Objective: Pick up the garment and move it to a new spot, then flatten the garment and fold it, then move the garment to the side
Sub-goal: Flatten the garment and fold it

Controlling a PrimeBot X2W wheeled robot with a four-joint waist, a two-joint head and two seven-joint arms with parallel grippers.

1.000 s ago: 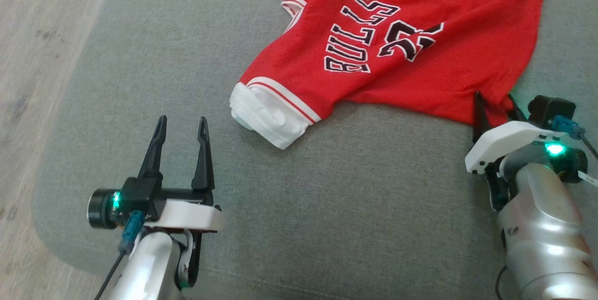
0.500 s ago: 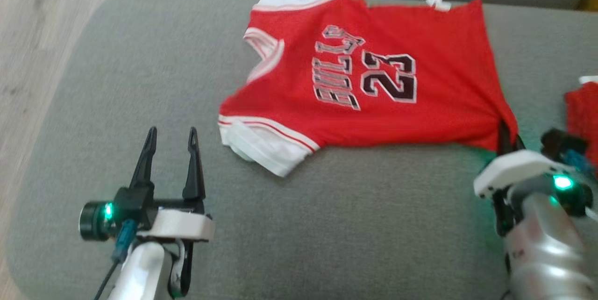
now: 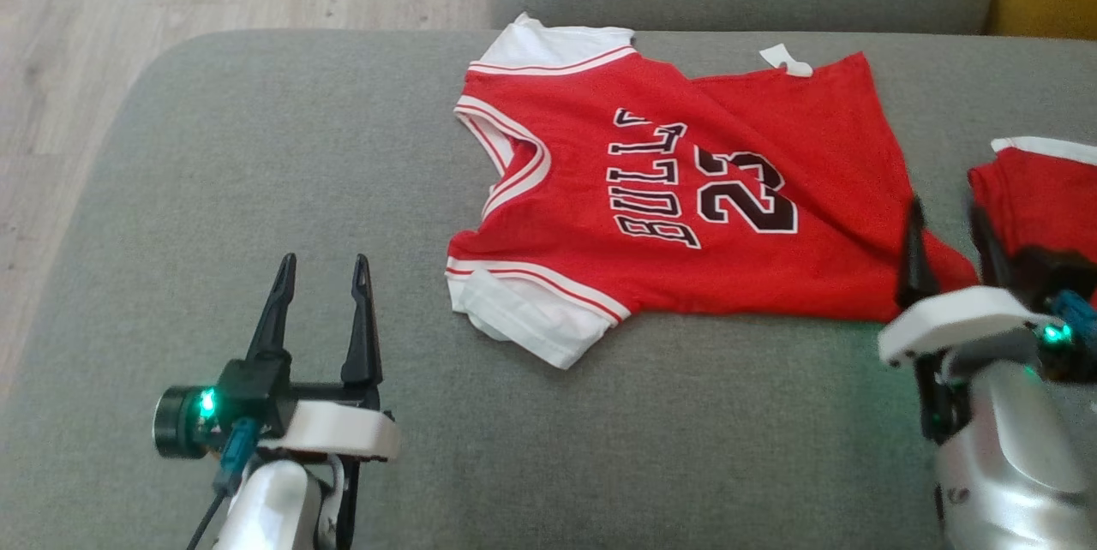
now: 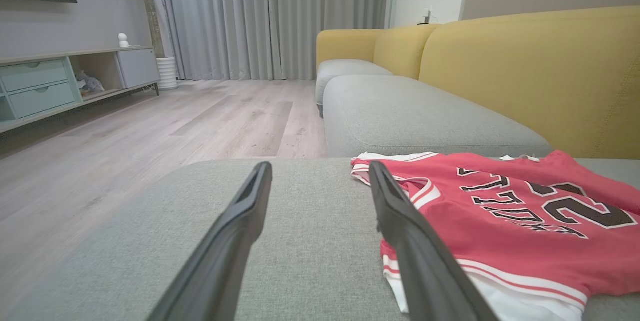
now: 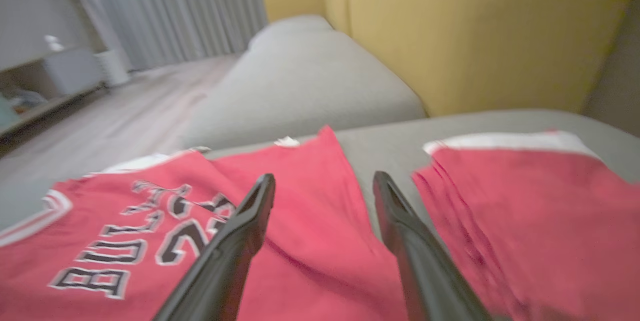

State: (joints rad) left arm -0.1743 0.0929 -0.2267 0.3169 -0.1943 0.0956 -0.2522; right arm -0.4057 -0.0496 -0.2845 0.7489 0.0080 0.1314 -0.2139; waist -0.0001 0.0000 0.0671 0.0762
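Presently: red jersey (image 3: 677, 190) spread on grey cushion (image 3: 257, 190), long axis left-right (collar leftward). Right gripper (image 3: 947, 216), jaws apart, at jersey's right hem corner, nearer; left gripper (image 3: 324, 263), likewise apart, left of jersey's sleeve.

The right pincer (image 3: 943, 220) hides part of the jersey's (image 3: 686, 190) hem in the head view. A second red garment (image 3: 1041, 199) runs off that view's right edge. The right wrist view is blurred. The left wrist view's right edge cuts off the jersey's hem.
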